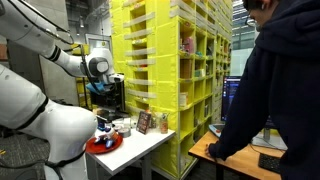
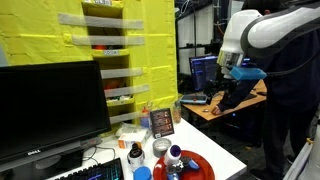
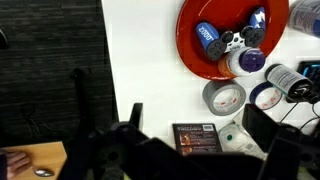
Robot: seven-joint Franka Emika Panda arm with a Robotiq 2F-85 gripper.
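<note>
My gripper point(image 3: 200, 135) is open and empty, held high above a white table point(image 3: 140, 70). Straight below it in the wrist view lie a dark printed box point(image 3: 197, 137), a white packet point(image 3: 240, 130), a grey tape roll point(image 3: 224, 97) and a blue tape roll point(image 3: 266, 96). A red plate point(image 3: 192, 55) holds a game controller and a bottle. The gripper point(image 1: 100, 87) also shows in both exterior views point(image 2: 240, 72), well above the red plate point(image 1: 103, 146) point(image 2: 200, 166) and the upright box point(image 1: 144, 122) point(image 2: 161, 122).
Tall yellow shelving point(image 1: 160, 60) stands behind the table. A person in a dark hoodie point(image 1: 285, 80) leans on a wooden desk point(image 1: 230, 160). A black monitor point(image 2: 50, 110) and keyboard stand at one end of the table. Dark carpet point(image 3: 50, 70) lies beside it.
</note>
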